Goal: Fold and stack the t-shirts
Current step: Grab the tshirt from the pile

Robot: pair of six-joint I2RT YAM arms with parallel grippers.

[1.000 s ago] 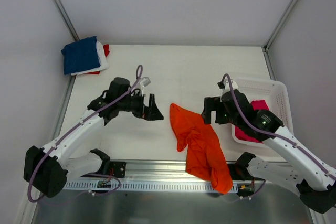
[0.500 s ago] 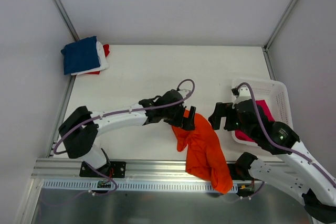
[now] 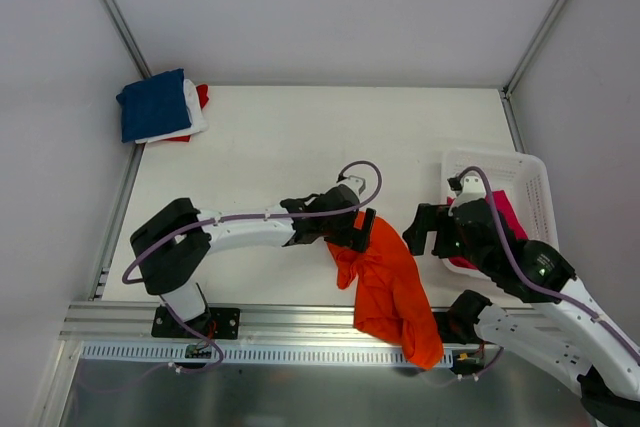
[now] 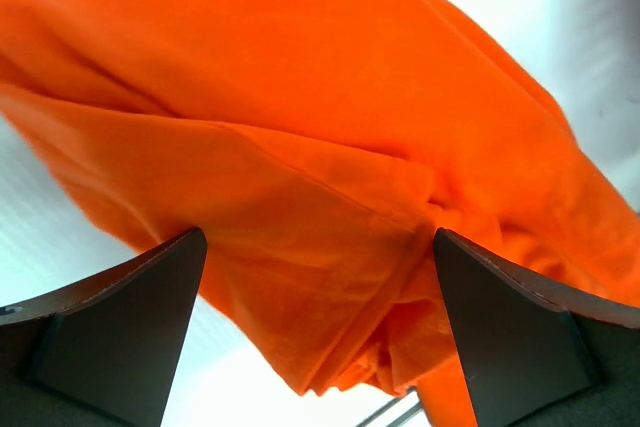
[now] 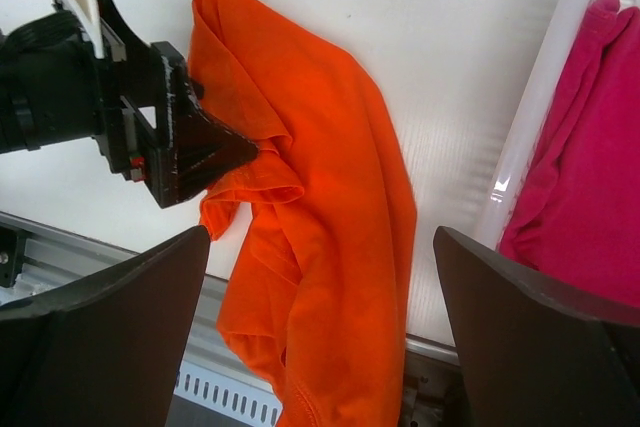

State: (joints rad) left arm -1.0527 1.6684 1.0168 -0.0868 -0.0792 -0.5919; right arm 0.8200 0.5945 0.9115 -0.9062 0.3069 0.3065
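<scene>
A bright orange t-shirt (image 3: pixel 385 282) of soft, matte cloth lies crumpled in loose folds on the white bench (image 3: pixel 300 137), near the front edge. Its lower end spills over the ribbed metal rail (image 3: pixel 300 322) there. The left arm (image 3: pixel 245 230) reaches across to the shirt's upper left edge. Its jaws stand spread wide with nothing clamped, the dark wedge-shaped fingers (image 4: pixel 120 327) framing a thick ridge of orange fabric; seen from the right wrist, one tip meets the fold. The right arm (image 3: pixel 530 277) holds its jaws equally wide and empty above bare bench, between the orange shirt and a white plastic lattice basket (image 3: pixel 535 172). Inside the basket sits a rumpled magenta-pink t-shirt (image 3: pixel 503 209). At the bench's far left corner, a navy blue t-shirt (image 3: pixel 152 105), folded into a neat square, tops a small stack, with a white t-shirt (image 3: pixel 195 117) beneath it and a red t-shirt (image 3: pixel 203 95) peeking out behind.
</scene>
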